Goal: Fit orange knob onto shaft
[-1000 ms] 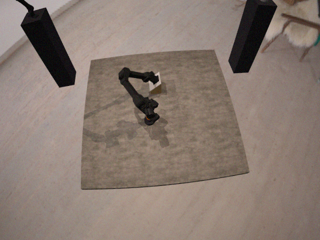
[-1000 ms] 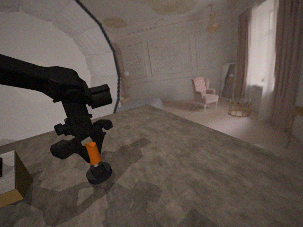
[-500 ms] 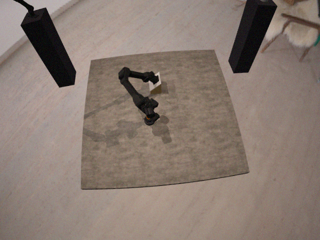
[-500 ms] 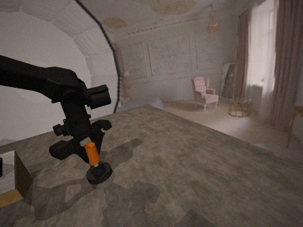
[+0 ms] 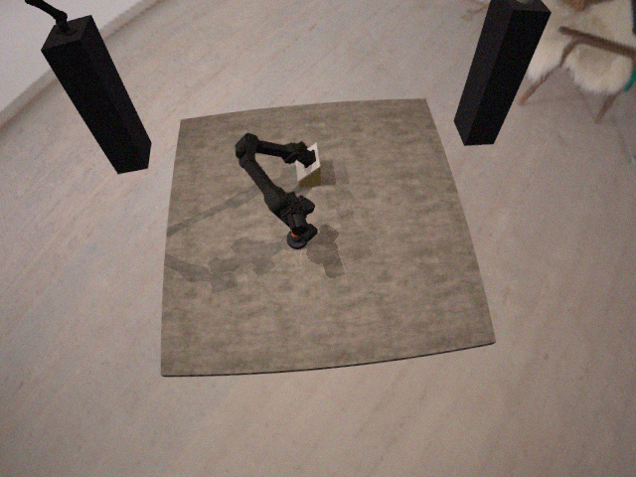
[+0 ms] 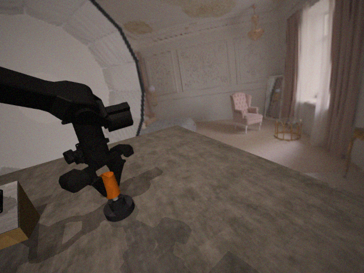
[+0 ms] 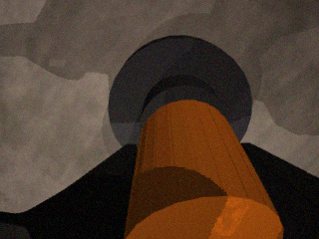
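The black gripper (image 5: 299,234) (image 6: 113,185) (image 7: 187,154) was closed on the orange knob (image 5: 294,235) (image 6: 111,185) (image 7: 191,149), one dark finger at either side of it in the wrist view; the knob stood over the round pedestal (image 5: 296,244) (image 6: 119,212) (image 7: 179,57), directly above its raised middle, and had not gone all the way down, for a short length of the silver shaft (image 6: 115,198) showed between the knob's lower end and the dark pedestal in the exterior view; the knob leaned a little in that view, its top toward the left of the picture, and whether the flat side of its hole lined up with the shaft's could not be told, the hole being hidden underneath; the pedestal rested on the mottled grey-brown table top (image 5: 359,287) (image 6: 235,187) (image 7: 55,119), and the arm (image 5: 261,179) (image 6: 88,132) reached down to it from a block with a pale top (image 5: 310,180) (image 6: 8,205), which stood on the same table top, well apart from the pedestal
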